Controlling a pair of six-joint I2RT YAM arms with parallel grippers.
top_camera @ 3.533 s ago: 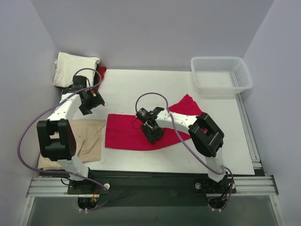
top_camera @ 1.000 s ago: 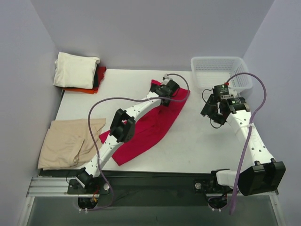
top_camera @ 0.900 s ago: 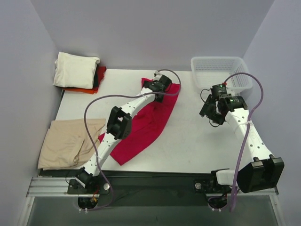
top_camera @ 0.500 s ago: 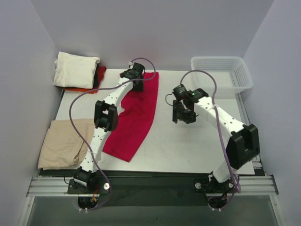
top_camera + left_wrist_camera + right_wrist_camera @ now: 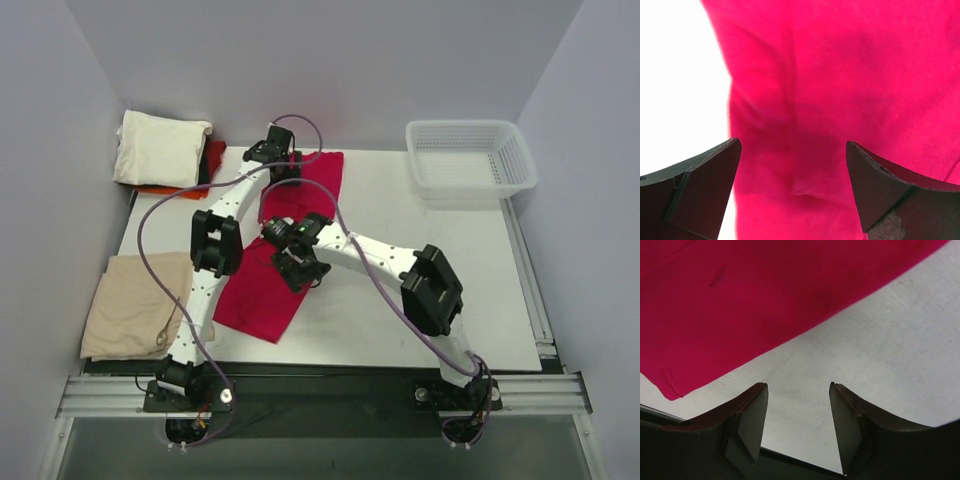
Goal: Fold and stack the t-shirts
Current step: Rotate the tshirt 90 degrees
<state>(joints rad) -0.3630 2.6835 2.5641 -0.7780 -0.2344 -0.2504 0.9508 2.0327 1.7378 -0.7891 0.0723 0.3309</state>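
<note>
- The crimson t-shirt (image 5: pixel 262 290) lies spread flat as a long strip on the table (image 5: pixel 420 230). It runs from the far edge back toward the near left, with one end by the back wall and the other near the front.
- The left gripper (image 5: pixel 272 150) hangs over the far end of that shirt, at its left corner. The arm reaches the whole way across the table from its base.
- In the left wrist view the left gripper (image 5: pixel 792 145) has its two dark fingers (image 5: pixel 700 185) standing wide apart with nothing between them. Creased red cloth (image 5: pixel 840 75) fills the gap, and bare white table (image 5: pixel 675 75) shows to the left.
- The right gripper (image 5: pixel 295 262) sits at the shirt's middle, by its right-hand edge.
- In the right wrist view the right gripper (image 5: pixel 797 387) also has its fingers (image 5: pixel 747 415) apart and gripping nothing. They are over bare table (image 5: pixel 890 350), just beside the shirt's slanting edge (image 5: pixel 740 300).
- A small dark fleck marks the cloth in that view (too small to tell whether it is print or lint).
- A folded cream t-shirt (image 5: pixel 160 148) rests on an orange-red one (image 5: pixel 170 190) in the far left corner.
- A tan t-shirt (image 5: pixel 135 305) lies loosely folded at the near left, just beside the red one.
- A white lattice basket (image 5: pixel 475 188) stands at the far right, well apart from the shirts.
</note>
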